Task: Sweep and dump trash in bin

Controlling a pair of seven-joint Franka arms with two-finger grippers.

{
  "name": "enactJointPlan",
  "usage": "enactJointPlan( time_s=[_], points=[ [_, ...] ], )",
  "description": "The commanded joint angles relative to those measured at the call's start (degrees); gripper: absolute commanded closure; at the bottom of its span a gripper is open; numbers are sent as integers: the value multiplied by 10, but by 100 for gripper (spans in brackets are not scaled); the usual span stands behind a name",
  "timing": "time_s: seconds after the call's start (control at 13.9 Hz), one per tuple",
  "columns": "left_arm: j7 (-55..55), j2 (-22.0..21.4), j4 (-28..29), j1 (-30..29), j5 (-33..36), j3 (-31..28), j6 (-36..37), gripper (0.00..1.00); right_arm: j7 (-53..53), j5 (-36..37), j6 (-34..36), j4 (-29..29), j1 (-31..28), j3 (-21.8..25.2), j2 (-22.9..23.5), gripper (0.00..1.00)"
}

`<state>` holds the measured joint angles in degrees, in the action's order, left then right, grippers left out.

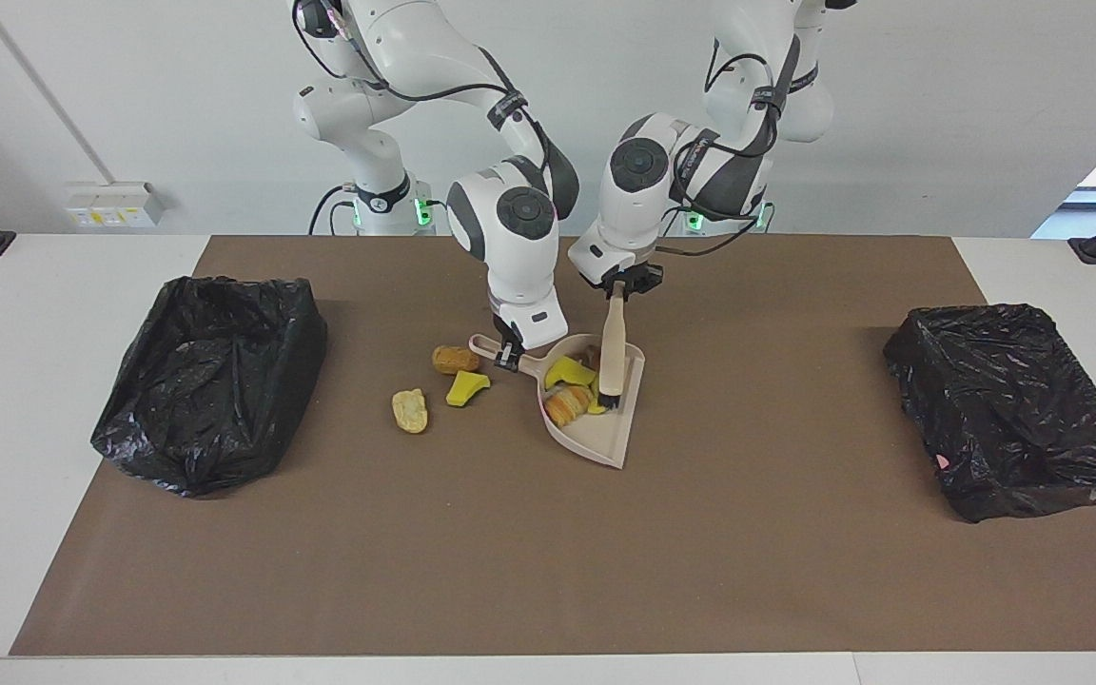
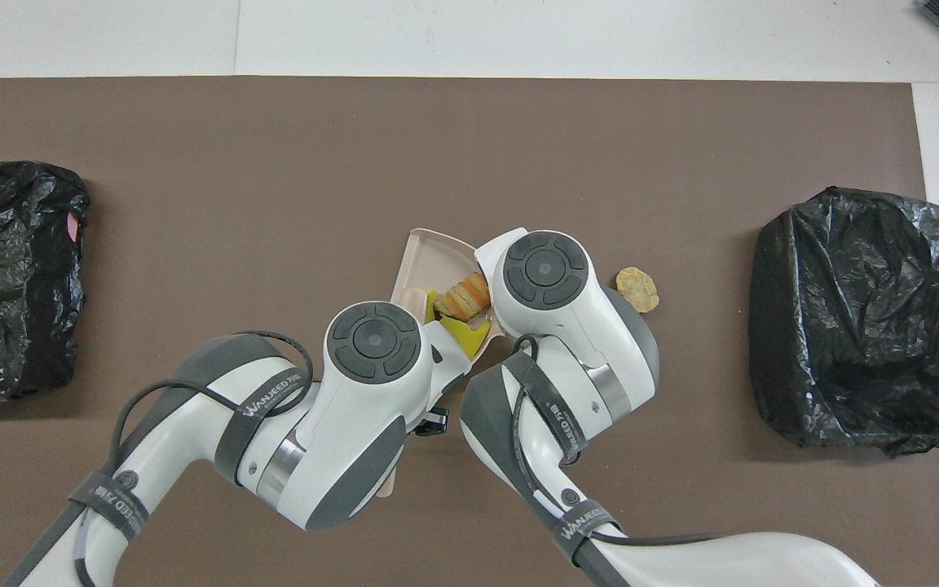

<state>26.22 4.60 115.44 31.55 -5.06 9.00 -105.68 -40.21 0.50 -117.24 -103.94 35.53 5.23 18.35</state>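
Left gripper (image 1: 617,289) clamped on brush (image 1: 613,354), bristles among trash (image 1: 569,392) in dustpan (image 1: 605,440). Right gripper (image 1: 508,356) clamped on dustpan handle (three scraps loose on table (image 1: 72,609)).

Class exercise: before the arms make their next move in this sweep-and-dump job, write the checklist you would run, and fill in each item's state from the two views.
1. Left gripper shut on the brush: ok.
2. Right gripper shut on the dustpan handle: ok.
3. Brush bristles down inside the dustpan, against the scraps there: ok.
4. All trash in the dustpan: not ok. Three pieces lie on the mat toward the right arm's end: a brown lump, a yellow scrap and a pale lump.
5. Bin at the right arm's end open: ok.
6. Dustpan flat on the mat: cannot tell.
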Motion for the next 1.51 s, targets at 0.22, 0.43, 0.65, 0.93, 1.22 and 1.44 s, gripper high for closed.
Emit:
enactJointPlan(
  time_s=[0.22, 0.43, 0.65, 0.93, 1.22, 1.44],
  points=[
    [33, -46, 36, 33, -34, -7, 89, 100, 7, 9, 3, -7, -6, -4, -12, 100],
    [33, -62, 50, 49, -42, -7, 122, 100, 7, 9, 3, -7, -6, -4, -12, 100],
    [33, -74, 50, 49, -55, -7, 162, 100, 7, 9, 3, -8, -6, -4, -12, 100],
    [32, -86, 51, 60, -59, -7, 188, 100, 7, 9, 3, -7, -6, -4, -12, 100],
    [36, -108, 80, 79, -60, -7, 173, 100, 9, 9, 2, -7, -6, -4, -12, 100],
    [87, -156, 163, 112, -63, -7, 69, 100, 9, 9, 2, -8, -6, -4, -12, 100]
  ],
)
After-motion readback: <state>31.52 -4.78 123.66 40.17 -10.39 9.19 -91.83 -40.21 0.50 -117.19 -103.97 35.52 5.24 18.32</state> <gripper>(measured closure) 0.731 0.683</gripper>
